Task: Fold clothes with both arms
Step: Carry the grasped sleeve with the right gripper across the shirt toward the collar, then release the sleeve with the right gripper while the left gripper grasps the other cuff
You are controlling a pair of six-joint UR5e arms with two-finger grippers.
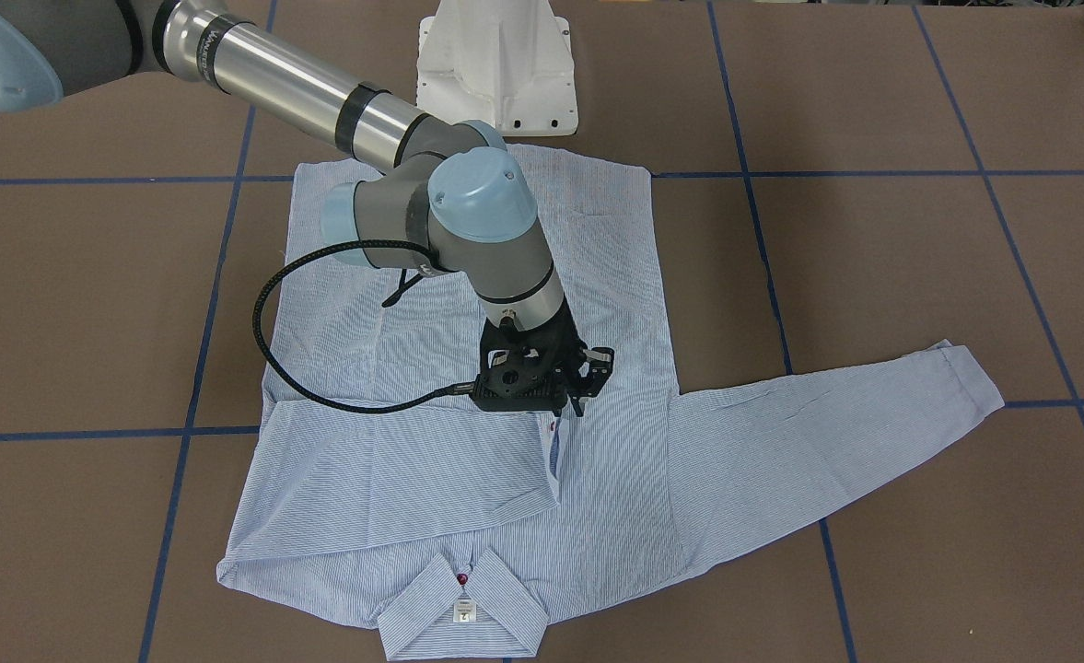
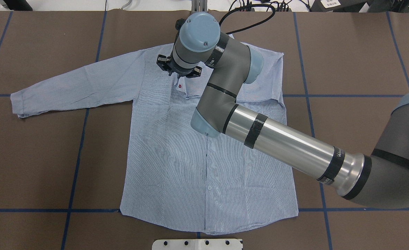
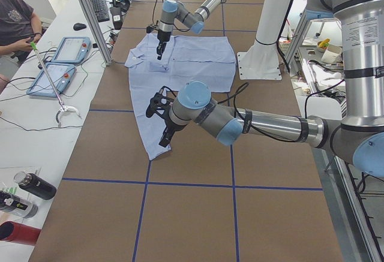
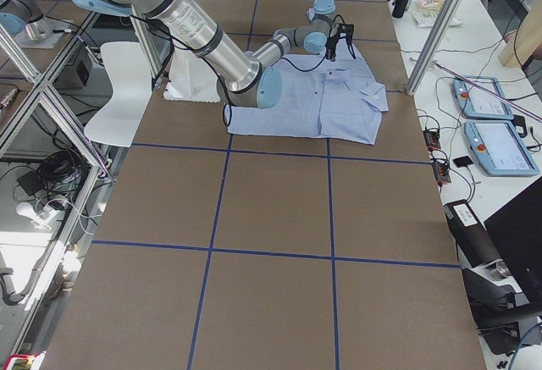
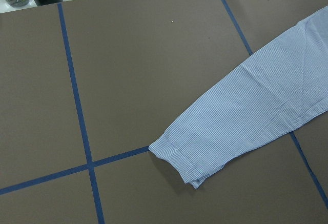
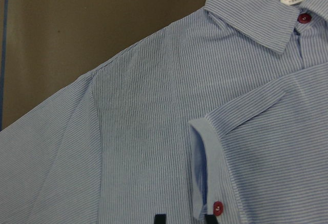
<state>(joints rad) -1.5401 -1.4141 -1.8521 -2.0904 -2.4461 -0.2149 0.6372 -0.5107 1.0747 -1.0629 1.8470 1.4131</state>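
The light blue striped shirt lies flat, front up, collar away from the robot. One sleeve is folded across the chest, and its cuff with a dark red button ends near the placket. My right gripper hovers just over that cuff, only slightly open, and its fingertips stand close together by the cuff edge. The other sleeve stretches out sideways, and its cuff shows in the left wrist view. My left gripper appears only in the exterior left view, high near that sleeve's end; it is open.
The white pedestal base stands at the shirt's hem side. Blue tape lines grid the brown table. A side bench holds pendants and bottles, with a person's arm beside it.
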